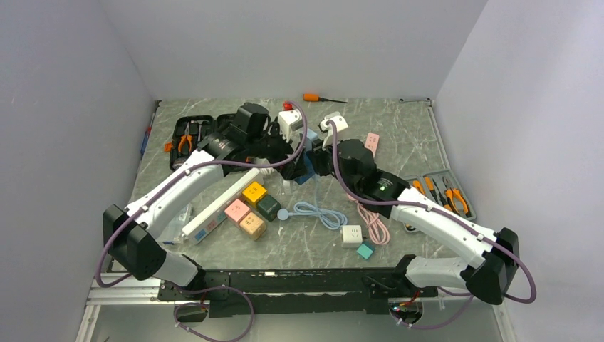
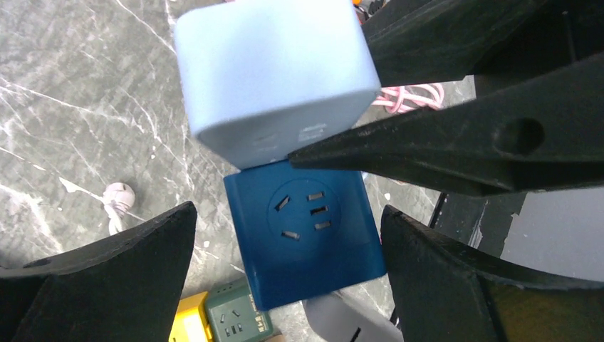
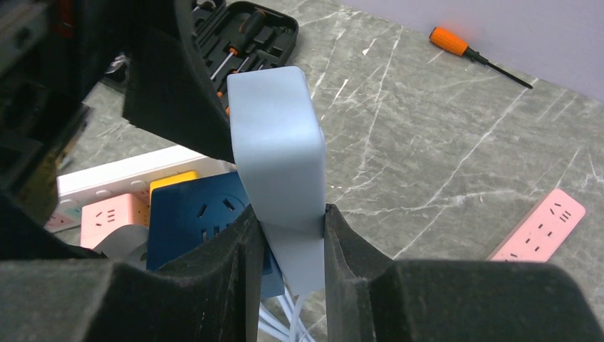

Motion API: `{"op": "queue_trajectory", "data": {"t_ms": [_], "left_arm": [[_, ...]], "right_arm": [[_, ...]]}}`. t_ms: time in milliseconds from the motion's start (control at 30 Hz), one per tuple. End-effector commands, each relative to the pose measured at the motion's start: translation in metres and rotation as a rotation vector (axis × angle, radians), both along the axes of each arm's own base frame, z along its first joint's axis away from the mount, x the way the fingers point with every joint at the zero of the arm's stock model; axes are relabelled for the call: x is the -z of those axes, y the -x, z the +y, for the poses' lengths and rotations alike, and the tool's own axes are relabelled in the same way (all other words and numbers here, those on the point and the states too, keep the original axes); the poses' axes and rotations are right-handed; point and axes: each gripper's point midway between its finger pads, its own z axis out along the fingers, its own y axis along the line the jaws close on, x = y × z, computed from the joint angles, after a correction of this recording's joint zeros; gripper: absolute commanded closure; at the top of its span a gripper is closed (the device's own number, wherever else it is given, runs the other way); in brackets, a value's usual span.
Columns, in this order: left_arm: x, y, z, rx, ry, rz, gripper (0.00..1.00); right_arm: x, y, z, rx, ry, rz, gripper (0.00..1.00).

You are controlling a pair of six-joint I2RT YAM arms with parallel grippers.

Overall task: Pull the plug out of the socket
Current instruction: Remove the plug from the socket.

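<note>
Clamps pale blue rounded plastic plug block [image 3: 274, 142] in right pincer [image 3: 290, 214], at 12 o'clock of dark blue plastic cube socket [image 2: 306, 235], its slotted face uncovered. Holds left pincer [image 2: 288, 214] wide open, flanking that socket at 3 and 9 o'clock.

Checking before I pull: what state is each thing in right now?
right gripper, shut on the light blue plug
left gripper, open, straddling the dark blue socket cube
light blue plug, clamped upright; prongs hidden
dark blue socket cube, visible face's slots empty
black tool case by the left arm, open
</note>
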Motion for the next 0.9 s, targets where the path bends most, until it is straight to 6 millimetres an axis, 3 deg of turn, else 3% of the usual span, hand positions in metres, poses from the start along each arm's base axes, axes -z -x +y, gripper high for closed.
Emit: {"op": "queue_trajectory", "data": {"t_ms": [0,367,433,567,733,800,867], "left_arm": [[-0.001,0.006,-0.009,0.042,0.033,0.008,0.01],[0.013,0.019,-0.01,0.072,0.039,0.055,0.02],[0.013,0.021,-0.011,0.088,0.048,0.06,0.11],[0.005,0.024,-0.017,0.1,0.085,0.078,0.55],[-0.011,0.022,-0.022,0.125,0.115,0.05,0.91],[-0.015,0.022,-0.022,0.13,0.121,0.044,1.0],[-0.019,0.023,-0.023,0.14,0.13,0.041,1.0]], "right_arm": [[-0.082,0.0,0.01,0.014,-0.189,-0.164,1.0],[-0.098,0.005,0.004,0.058,-0.247,-0.207,1.0],[-0.1,0.006,0.004,0.057,-0.259,-0.21,1.0],[-0.095,0.008,0.004,0.054,-0.271,-0.207,1.0],[-0.087,0.009,0.007,0.042,-0.276,-0.192,1.0],[-0.082,0.008,0.009,0.035,-0.27,-0.186,0.89],[-0.079,0.008,0.011,0.028,-0.269,-0.184,0.75]]}}
